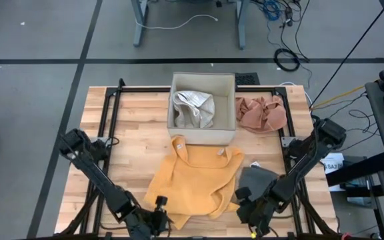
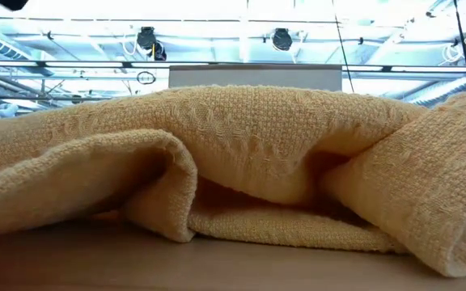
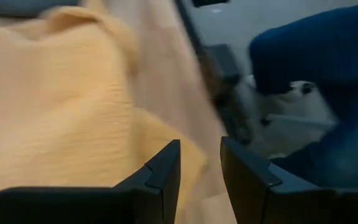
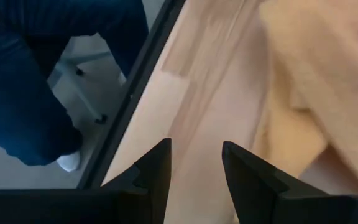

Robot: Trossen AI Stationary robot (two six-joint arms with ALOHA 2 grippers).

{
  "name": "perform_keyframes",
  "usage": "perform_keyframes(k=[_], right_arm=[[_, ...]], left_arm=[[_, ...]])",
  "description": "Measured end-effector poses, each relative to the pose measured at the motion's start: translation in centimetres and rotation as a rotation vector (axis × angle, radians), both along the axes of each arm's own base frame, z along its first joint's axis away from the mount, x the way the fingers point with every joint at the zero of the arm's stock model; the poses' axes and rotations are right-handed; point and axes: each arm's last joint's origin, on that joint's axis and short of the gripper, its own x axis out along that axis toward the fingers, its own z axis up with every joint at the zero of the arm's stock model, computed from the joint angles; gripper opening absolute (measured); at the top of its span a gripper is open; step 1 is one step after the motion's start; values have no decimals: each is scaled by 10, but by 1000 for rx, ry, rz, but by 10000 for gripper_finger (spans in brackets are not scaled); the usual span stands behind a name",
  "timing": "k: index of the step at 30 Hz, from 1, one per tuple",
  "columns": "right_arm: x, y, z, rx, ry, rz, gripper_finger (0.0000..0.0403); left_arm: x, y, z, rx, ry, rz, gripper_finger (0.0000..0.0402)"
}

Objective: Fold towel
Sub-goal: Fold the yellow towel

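Well — tagged yellow towel (image 1: 195, 183)

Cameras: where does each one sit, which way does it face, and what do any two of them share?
High view: overhead, looking down at an angle; shows both arms, left gripper, right gripper, yellow towel, box, pink cloth, grey cloth.
Low view: table height, facing level into the towel; bits of both arms show at the top corners.
Left wrist view: behind the left gripper, open, over the towel's edge.
Right wrist view: behind the right gripper, open, over bare table.
All four views share the towel; both wrist views catch a person's blue trousers.
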Motion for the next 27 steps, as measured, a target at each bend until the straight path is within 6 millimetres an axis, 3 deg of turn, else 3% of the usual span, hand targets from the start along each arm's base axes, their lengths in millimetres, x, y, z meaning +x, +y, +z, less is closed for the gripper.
perform_keyframes(k=[7, 19, 27], right_arm=[[-3, 6, -14, -40, 30, -2, 132], [-1, -2, -25, -188, 11, -71, 132], [8, 0, -54, -244, 53, -87, 132]], left_arm=[[15, -9, -40, 1, 43, -40, 119], [19, -11, -66, -3, 99, 7, 120], [21, -9, -82, 83, 86, 36, 120]])
